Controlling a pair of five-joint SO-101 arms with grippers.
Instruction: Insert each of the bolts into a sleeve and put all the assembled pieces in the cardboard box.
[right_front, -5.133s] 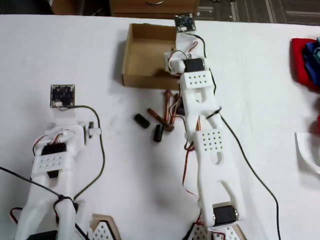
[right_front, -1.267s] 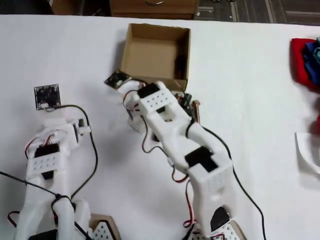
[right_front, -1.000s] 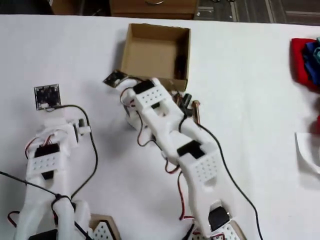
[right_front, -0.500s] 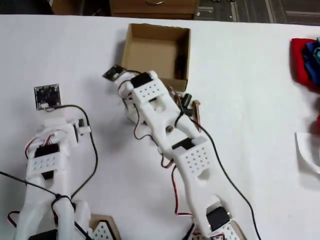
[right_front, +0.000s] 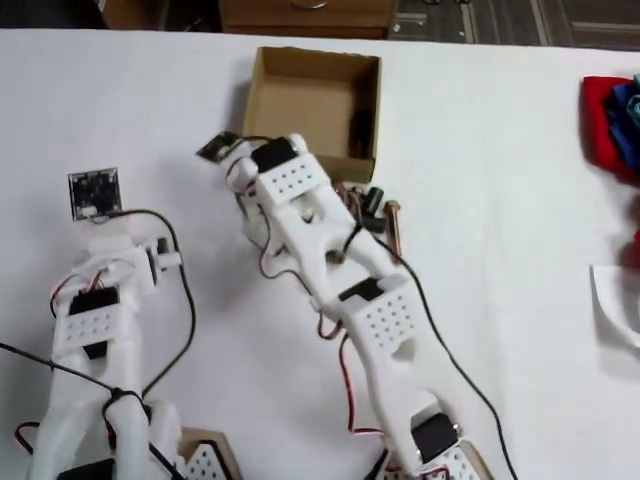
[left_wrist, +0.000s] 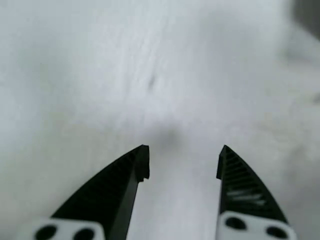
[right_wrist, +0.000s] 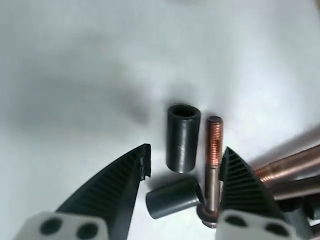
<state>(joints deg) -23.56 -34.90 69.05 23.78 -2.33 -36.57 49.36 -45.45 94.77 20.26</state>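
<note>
Right tool (right_wrist: 184, 162) hangs wide open over the desk (right_front: 500, 150), near the cardboard box's (right_front: 300, 105) 7 o'clock corner. Between its jaws lie two black sleeves (right_wrist: 183, 137) and a copper bolt (right_wrist: 214, 160). Further bolts (right_front: 392, 228) lie off the box's 5 o'clock corner. Left tool (left_wrist: 183, 162) gapes wide above the desk at 8 o'clock.

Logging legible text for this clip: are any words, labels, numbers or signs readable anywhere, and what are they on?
None: no text can be read in any view.
cardboard box: plain, no print seen.
sleeves and bolt: no markings seen.
circuit board on an arm's wrist: any marks are too small to read.
</note>
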